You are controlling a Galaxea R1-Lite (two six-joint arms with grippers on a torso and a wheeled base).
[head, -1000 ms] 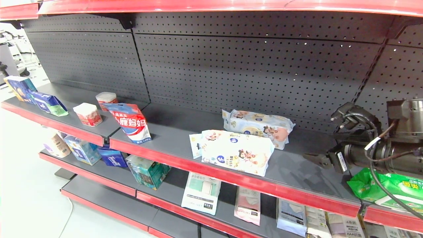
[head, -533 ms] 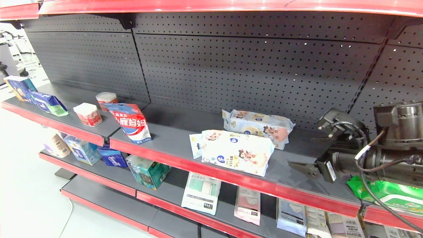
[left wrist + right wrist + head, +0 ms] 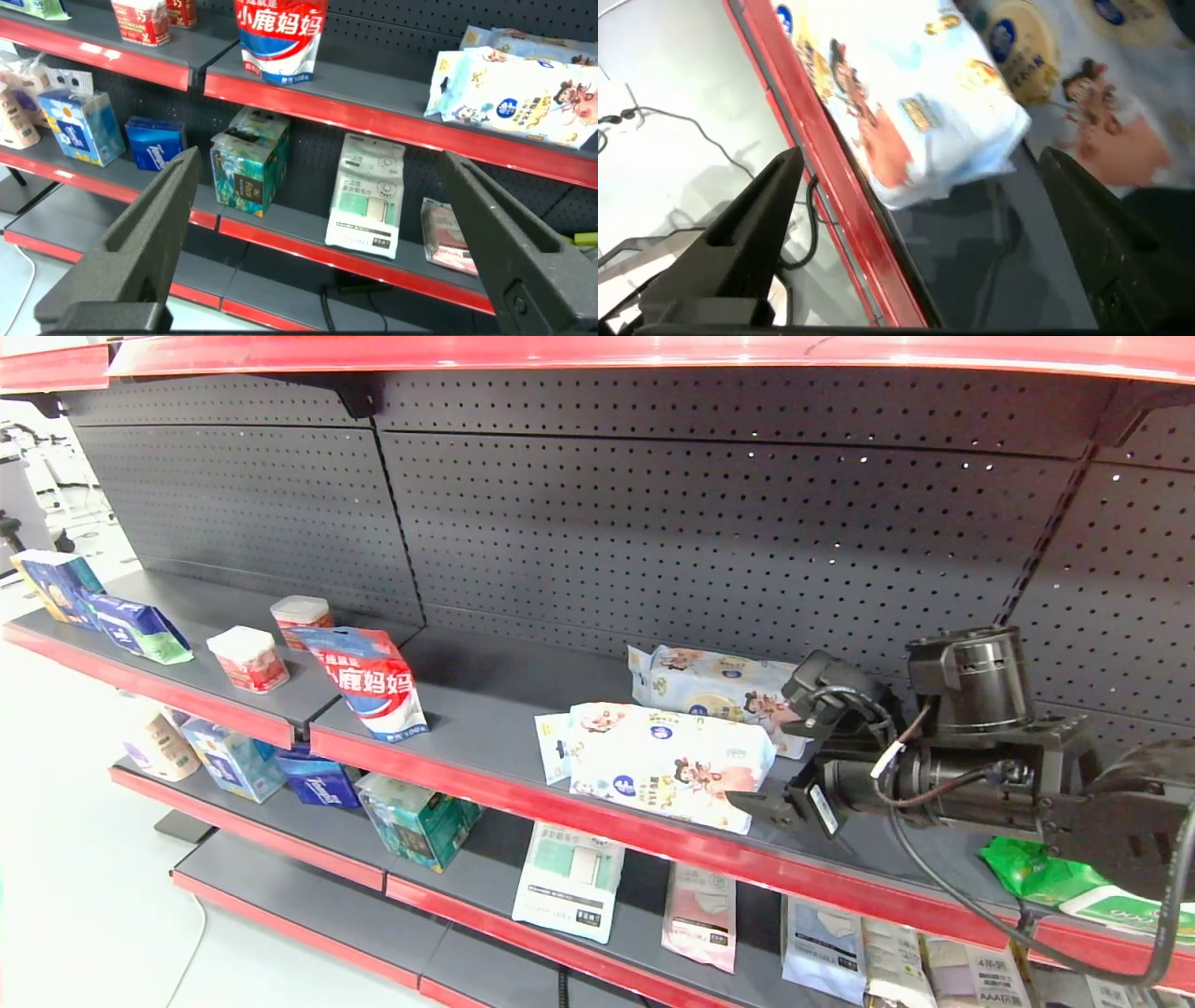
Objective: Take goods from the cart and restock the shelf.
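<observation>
One empty right gripper, fingers spread wide, sits just beside the front pack; a nudge could push it off the shelf.

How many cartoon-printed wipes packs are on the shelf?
2: the front wipes pack at the shelf edge; the rear wipes pack behind it, partly hidden by the right arm.

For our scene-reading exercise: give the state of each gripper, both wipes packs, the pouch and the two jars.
left gripper: open, empty
right gripper: open, empty
front wipes pack: lying flat at shelf edge
rear wipes pack: lying flat behind it
pouch: standing upright
near jar: upright, lid on
far jar: upright, lid on
</observation>
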